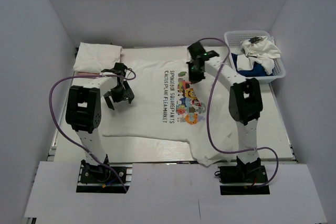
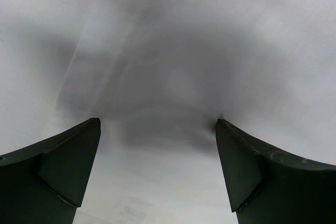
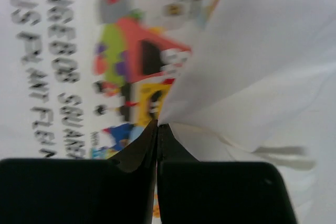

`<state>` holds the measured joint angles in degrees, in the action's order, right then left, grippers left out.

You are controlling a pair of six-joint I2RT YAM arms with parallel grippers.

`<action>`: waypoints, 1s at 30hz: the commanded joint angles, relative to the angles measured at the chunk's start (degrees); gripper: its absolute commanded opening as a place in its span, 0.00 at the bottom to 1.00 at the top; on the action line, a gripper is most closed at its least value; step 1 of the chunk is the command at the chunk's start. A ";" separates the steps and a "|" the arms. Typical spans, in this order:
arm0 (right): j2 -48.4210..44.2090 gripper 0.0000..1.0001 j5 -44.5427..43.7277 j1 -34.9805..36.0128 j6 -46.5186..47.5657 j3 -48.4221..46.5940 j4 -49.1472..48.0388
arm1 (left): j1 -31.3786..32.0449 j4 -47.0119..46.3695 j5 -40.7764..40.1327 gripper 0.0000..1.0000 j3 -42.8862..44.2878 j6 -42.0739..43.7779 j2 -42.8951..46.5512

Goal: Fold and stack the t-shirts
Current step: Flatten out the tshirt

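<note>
A white t-shirt (image 1: 152, 116) with a colourful cartoon print (image 1: 188, 100) and dark lettering lies spread flat on the table. My right gripper (image 1: 195, 72) is shut on a fold of this shirt's white cloth (image 3: 247, 77) and holds it lifted over the print (image 3: 131, 61). My left gripper (image 1: 119, 94) is open just above the shirt's left part; only plain white cloth (image 2: 168, 66) shows between its fingertips (image 2: 79, 150). A folded white t-shirt (image 1: 97, 56) rests at the far left corner.
A white basket (image 1: 273, 74) at the far right holds crumpled white and blue cloth (image 1: 260, 53). White walls close in the table on three sides. Purple cables loop beside both arms.
</note>
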<state>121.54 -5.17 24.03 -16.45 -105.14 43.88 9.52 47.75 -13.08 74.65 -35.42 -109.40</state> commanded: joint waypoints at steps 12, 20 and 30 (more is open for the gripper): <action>3.20 0.75 -7.40 13.42 -7.73 -6.49 1.40 | -0.38 1.38 -1.86 1.00 -2.05 0.09 4.38; -9.47 0.90 3.30 5.43 -6.40 4.59 -6.78 | -0.38 1.38 -2.39 1.00 -2.05 0.09 4.38; 1.67 0.90 16.59 -3.55 -4.91 0.29 -8.99 | -0.38 2.52 -3.70 1.00 -0.91 0.09 2.09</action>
<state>119.52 4.38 19.81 -23.03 -102.28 35.99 9.47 48.36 -14.06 73.21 -35.42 -108.20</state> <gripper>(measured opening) 0.904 0.998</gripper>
